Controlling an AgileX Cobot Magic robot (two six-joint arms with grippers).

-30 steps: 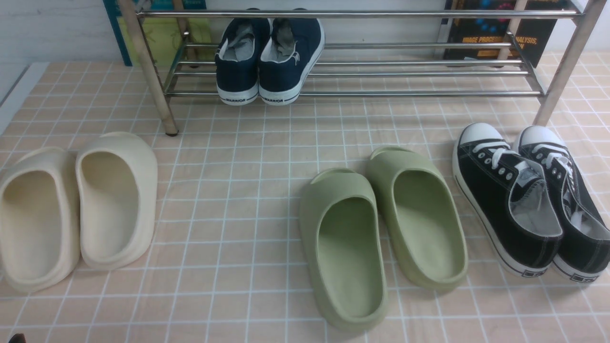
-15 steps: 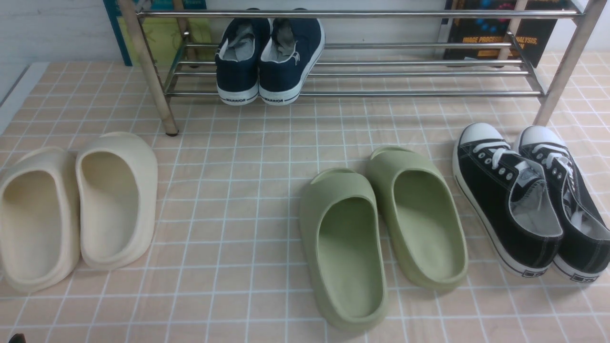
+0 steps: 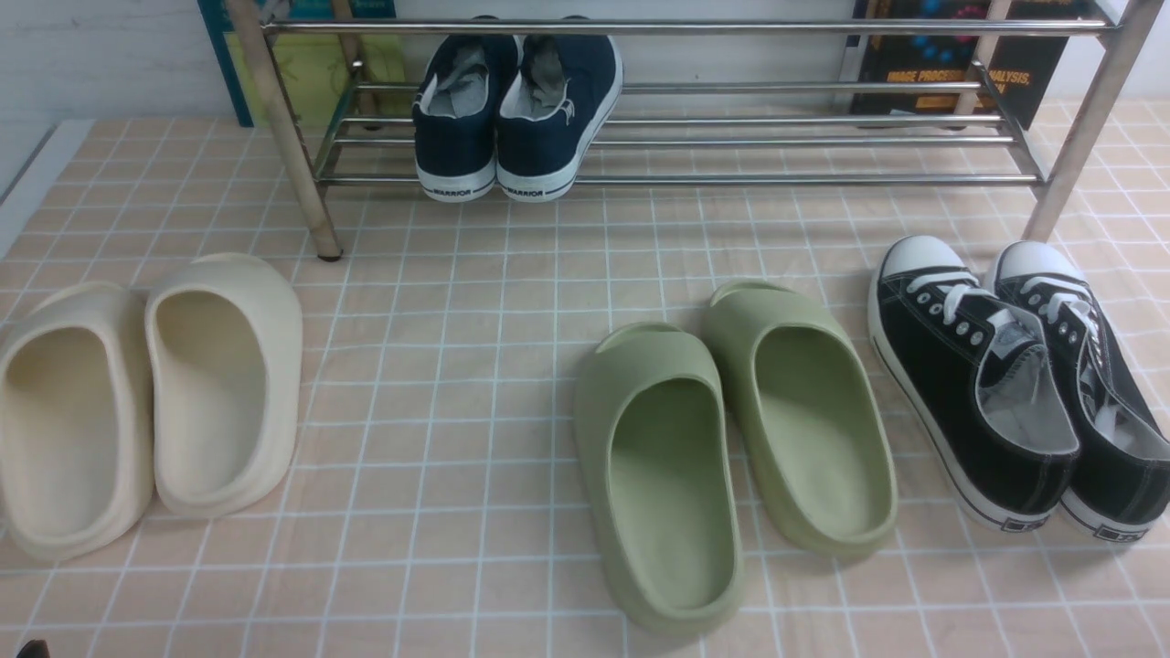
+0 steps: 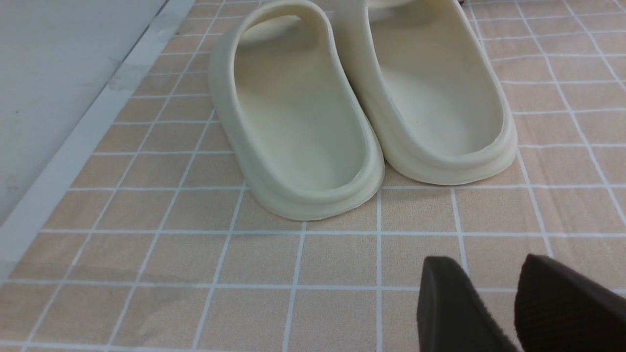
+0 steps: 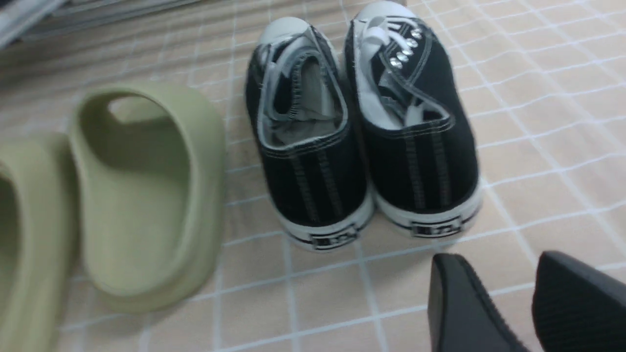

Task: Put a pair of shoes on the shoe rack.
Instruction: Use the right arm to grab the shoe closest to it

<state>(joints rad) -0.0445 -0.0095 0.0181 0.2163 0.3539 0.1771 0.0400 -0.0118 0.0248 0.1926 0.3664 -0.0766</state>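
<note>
While the navy sneakers [image 3: 512,119] occupy the shoe rack [image 3: 731,179], we list the pair of black sneakers [image 3: 969,384] on the tabletop [image 3: 475,366], near the rack's right front post and beside the green slides [image 3: 731,439]. We record the left gripper [image 4: 489,266] and right gripper [image 5: 496,261] with jaws parted, holding nothing.

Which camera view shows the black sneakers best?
The front view: it is sharp and shows both black sneakers from above, with toe caps, laces and heels, in front of the shoe rack. The right wrist view shows the pair from behind the heels, but blurred. The left wrist view does not show them.
</note>
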